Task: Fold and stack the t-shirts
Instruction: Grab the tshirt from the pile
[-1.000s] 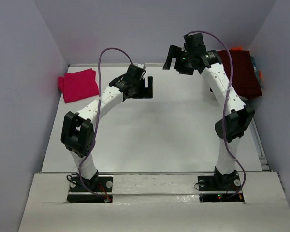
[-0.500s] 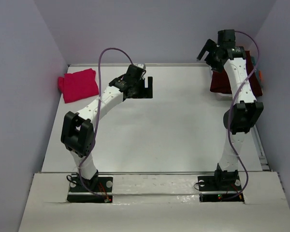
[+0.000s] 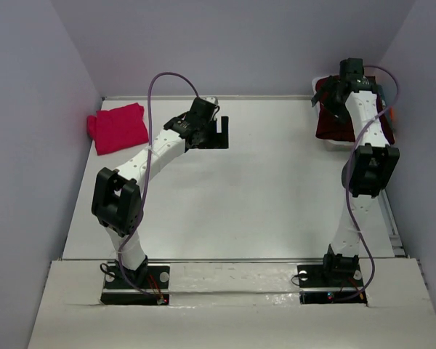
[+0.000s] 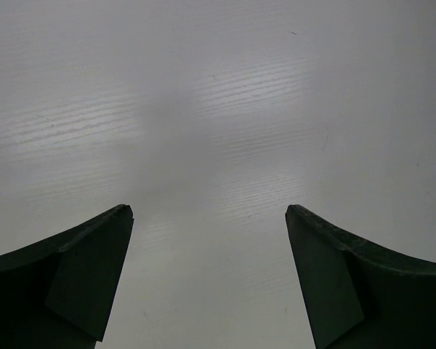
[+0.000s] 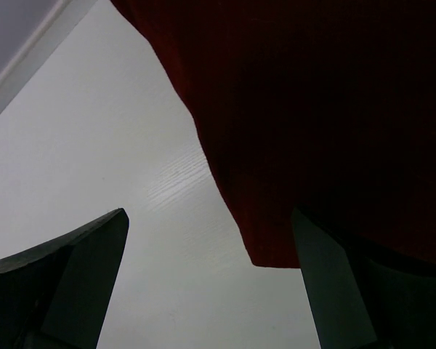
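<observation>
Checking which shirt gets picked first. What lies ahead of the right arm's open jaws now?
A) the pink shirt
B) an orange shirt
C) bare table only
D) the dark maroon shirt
D: the right wrist view shows the dark maroon shirt spread just beyond the open jaws, its edge hanging over the white table.

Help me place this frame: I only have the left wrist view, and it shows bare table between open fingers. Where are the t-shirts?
Observer: A magenta-pink t-shirt lies at the far left edge of the table, well to the left of the left gripper.
Operator: Only that one?
Observer: No, a dark maroon t-shirt lies in the far right corner.
Operator: Is the right arm holding it?
Observer: No. The right gripper hangs open over that shirt's edge, gripping nothing.
</observation>
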`<state>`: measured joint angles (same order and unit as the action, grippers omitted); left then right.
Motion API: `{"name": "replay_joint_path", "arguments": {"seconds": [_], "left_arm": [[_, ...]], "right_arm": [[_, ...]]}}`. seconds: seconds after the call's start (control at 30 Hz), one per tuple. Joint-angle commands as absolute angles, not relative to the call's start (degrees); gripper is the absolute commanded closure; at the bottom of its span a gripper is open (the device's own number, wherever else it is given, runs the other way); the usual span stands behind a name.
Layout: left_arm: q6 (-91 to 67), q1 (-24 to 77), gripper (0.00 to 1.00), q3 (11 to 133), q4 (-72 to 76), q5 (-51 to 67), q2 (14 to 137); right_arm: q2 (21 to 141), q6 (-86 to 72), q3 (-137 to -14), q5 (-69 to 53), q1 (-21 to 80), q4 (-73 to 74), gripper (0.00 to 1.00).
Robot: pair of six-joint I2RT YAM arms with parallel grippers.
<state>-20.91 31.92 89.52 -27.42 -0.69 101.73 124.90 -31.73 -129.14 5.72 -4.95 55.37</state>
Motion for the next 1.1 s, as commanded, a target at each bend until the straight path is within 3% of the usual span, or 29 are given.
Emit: {"name": "replay_joint_path", "arguments": {"seconds": [0.0,0.4,0.87,1.07], "left_arm": [[-21.1,32.3,0.02,90.7,-27.4,-1.5,100.6],[-20.9,32.3,0.02,89.7,-26.1,-1.8,100.8],[-20.9,32.3,0.02,88.8,-25.1,-1.4,100.7],[-20.9,32.3,0.01,88.4,-25.0,-1.6,100.4]], "right_arm": [[123.1,-32.0,-130.3,8.5,-6.7,54.9,0.0],[118.9,-34.6,-130.3,9.5,-12.6,58.5,0.0],[115.0,-35.6,-115.0,6.2,-13.1,54.4,0.01],[116.5,-35.5,-116.0,4.1,-13.1,54.1,0.08]]}}
